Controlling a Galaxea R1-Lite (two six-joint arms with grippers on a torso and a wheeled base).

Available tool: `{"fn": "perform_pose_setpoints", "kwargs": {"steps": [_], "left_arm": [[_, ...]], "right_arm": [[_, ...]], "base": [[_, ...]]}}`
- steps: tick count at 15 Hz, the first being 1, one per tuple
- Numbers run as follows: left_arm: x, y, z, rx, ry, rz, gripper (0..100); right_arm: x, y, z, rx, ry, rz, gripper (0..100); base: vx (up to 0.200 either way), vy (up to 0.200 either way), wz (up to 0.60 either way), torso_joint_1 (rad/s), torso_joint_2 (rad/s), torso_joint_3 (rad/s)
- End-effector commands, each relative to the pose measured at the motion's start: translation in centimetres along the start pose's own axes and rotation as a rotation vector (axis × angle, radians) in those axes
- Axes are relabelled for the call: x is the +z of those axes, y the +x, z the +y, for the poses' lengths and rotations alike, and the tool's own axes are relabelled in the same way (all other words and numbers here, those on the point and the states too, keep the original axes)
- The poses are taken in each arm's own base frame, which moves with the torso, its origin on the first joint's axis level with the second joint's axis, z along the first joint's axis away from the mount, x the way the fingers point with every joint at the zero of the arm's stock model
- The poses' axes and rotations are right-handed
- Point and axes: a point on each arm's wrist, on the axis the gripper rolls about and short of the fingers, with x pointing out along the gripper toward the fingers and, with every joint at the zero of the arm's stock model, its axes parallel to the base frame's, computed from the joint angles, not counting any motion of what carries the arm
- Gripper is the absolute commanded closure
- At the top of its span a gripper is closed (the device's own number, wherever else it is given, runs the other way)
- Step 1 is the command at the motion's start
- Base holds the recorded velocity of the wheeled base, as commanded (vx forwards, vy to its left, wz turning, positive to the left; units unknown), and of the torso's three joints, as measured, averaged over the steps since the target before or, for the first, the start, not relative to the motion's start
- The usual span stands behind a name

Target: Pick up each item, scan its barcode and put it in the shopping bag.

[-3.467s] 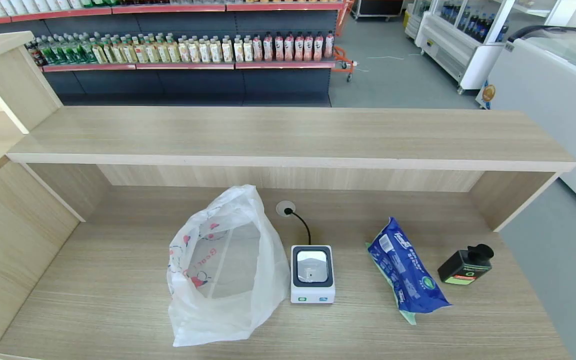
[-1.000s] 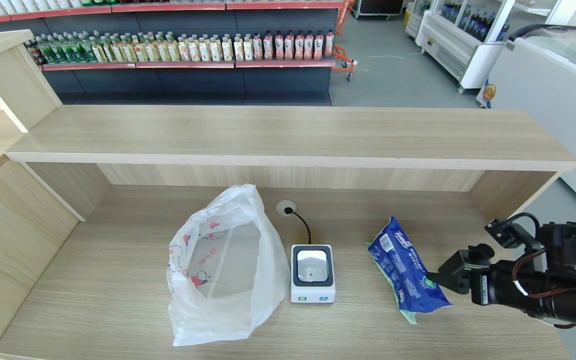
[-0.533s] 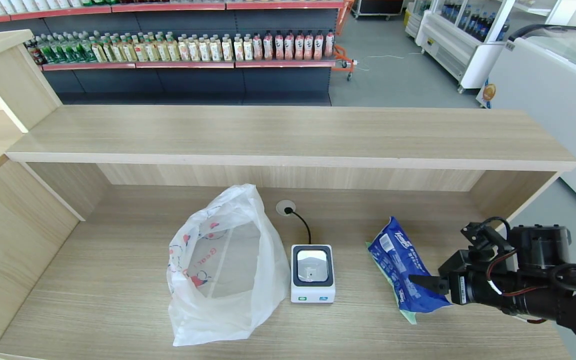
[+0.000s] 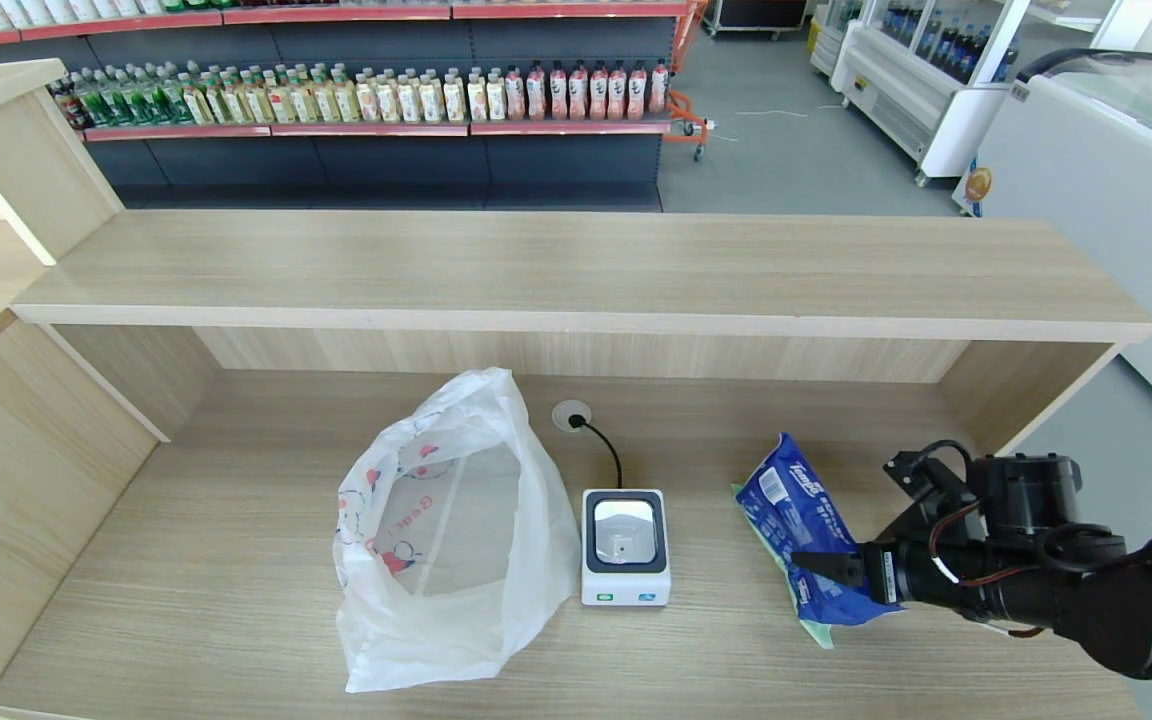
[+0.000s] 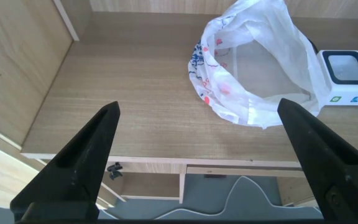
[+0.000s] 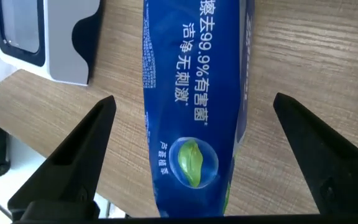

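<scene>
The blue wipes pack (image 4: 789, 508) lies flat on the wooden counter (image 4: 186, 590), off to the right of the scanner (image 4: 624, 546) with a clear gap between them, its long side running away from the robot. The right gripper (image 6: 194, 104) sits low at the pack's near end with its fingers spread wide, one on either side of it and nothing in their grasp; whether they touch the wrapper I can't make out from here. The scanner stands face up mid-counter, its black cable (image 4: 604, 446) running back to a round hole in the worktop. Just beside it on the left slumps the white shopping bag (image 4: 446, 540), its mouth gaping. The left gripper (image 5: 197, 112) hangs over the counter's near edge, fingers wide apart and holding nothing, with the bag ahead of it.
</scene>
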Motion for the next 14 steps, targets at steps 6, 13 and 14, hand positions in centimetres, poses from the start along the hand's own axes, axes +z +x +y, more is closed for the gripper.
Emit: {"fn": "perform_pose_setpoints", "kwargs": {"steps": [6, 13, 14], "left_arm": [[0.0, 0.0, 0.0, -0.002, 0.0, 0.0, 0], [0.0, 0.0, 0.0, -0.002, 0.0, 0.0, 0], [0.0, 0.0, 0.0, 0.0, 0.0, 0.0, 0]], "right_arm": [[0.3, 2.9, -1.2, 0.062, 0.002, 0.009, 0], [-0.1, 4.2, -1.9, 0.059, 0.006, 0.027, 0], [-0.3, 4.3, -2.0, 0.057, -0.003, 0.033, 0]], "base": [[0.0, 0.0, 0.0, 0.0, 0.0, 0.0], [0.0, 0.0, 0.0, 0.0, 0.0, 0.0], [0.0, 0.0, 0.0, 0.0, 0.0, 0.0]]}}
